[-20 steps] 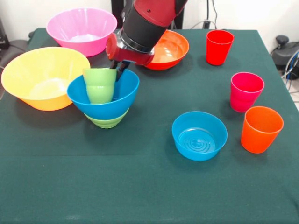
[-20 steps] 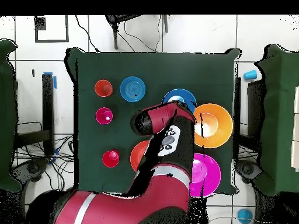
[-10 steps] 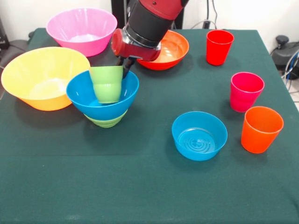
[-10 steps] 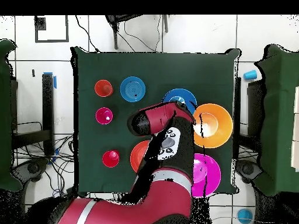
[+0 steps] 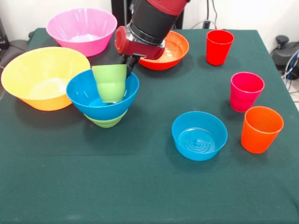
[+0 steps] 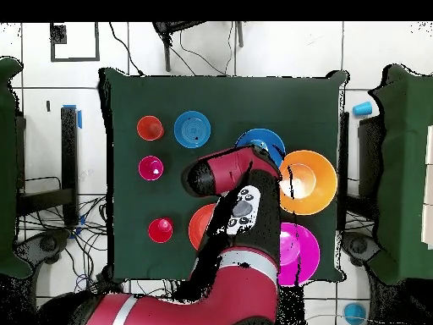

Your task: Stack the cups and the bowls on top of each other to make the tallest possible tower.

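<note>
The light green cup leans, tilted, inside the wide blue bowl, which sits on the small green bowl. My gripper is at the cup's far rim and shut on it. The red cup, magenta-pink cup and orange cup stand upright on the right. The small translucent blue bowl sits alone to the left of the orange cup. In the overhead view my arm hides the green cup and part of the blue bowl.
The big yellow-orange bowl touches the blue bowl's left side. The big pink bowl is at the far left corner. The shallow orange-red bowl lies behind my gripper. The green tablecloth covers the table.
My gripper has moved right and slightly up with the green cup. The cup has shifted from near the blue bowl's middle towards its right side and now tilts.
</note>
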